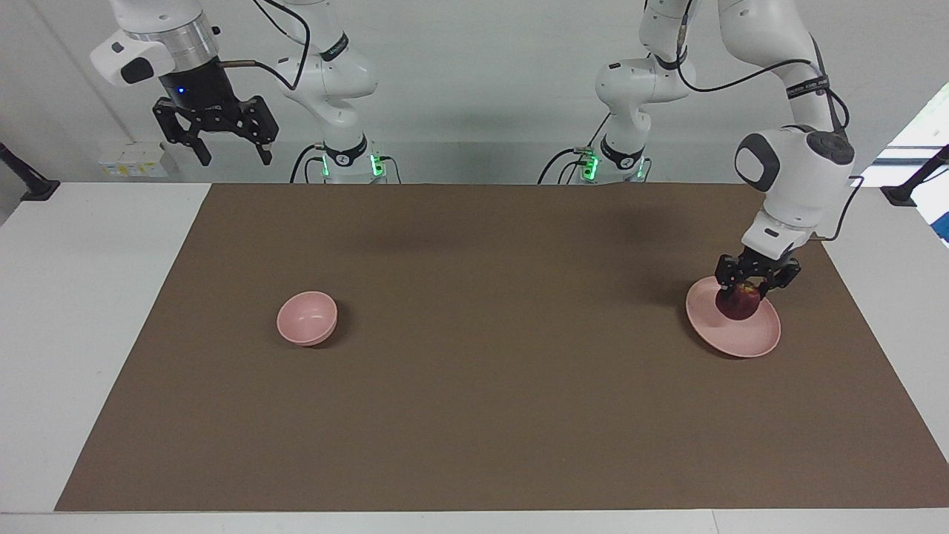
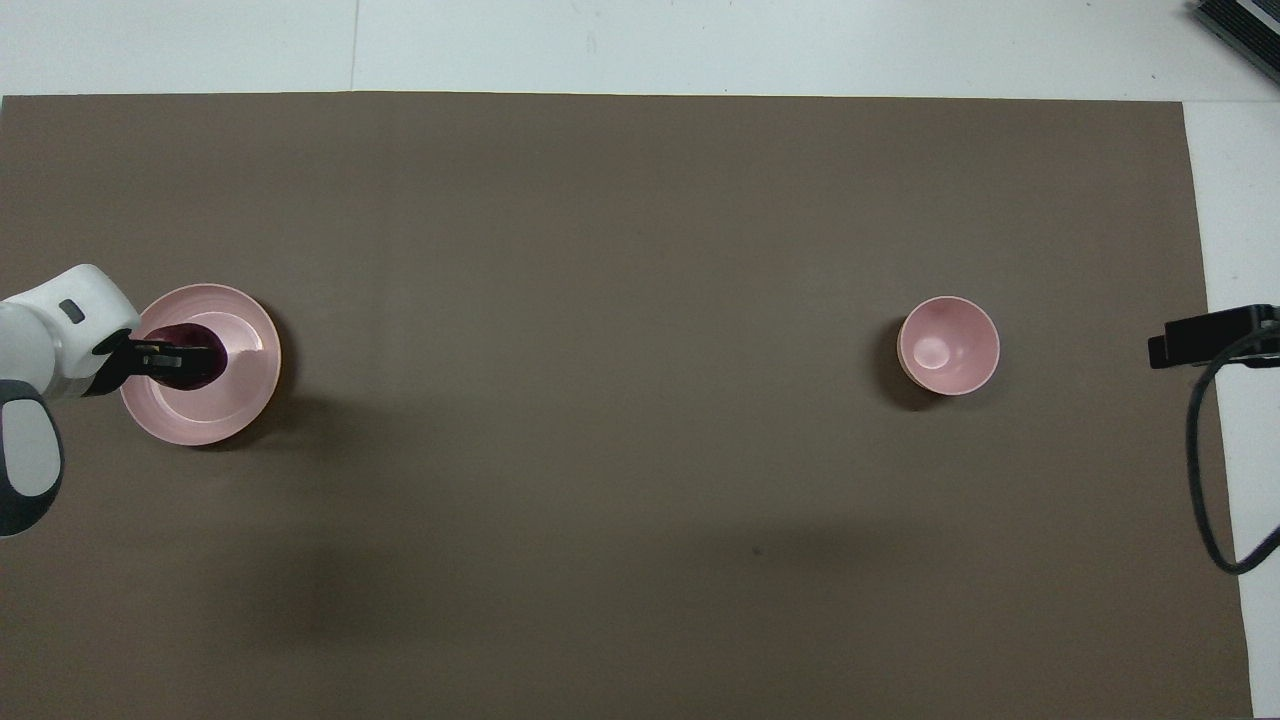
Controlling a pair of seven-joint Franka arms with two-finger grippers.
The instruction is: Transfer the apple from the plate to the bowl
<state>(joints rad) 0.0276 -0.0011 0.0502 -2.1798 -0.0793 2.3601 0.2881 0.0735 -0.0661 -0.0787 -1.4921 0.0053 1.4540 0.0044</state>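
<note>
My left gripper (image 1: 741, 294) is shut on the dark red apple (image 1: 738, 303) and holds it just above the wide pink plate (image 1: 749, 335), which lies toward the left arm's end of the table. In the overhead view the apple (image 2: 192, 359) and the left gripper (image 2: 170, 360) are over the plate (image 2: 215, 420). The small deep pink bowl (image 1: 307, 317) stands empty toward the right arm's end; it also shows in the overhead view (image 2: 948, 345). My right gripper (image 1: 215, 141) is open and waits high up by its own base.
A brown mat (image 1: 489, 348) covers most of the white table. A black clamp (image 1: 908, 189) stands at the table's edge beside the left arm's end. A black cable (image 2: 1205, 470) hangs at the right arm's end.
</note>
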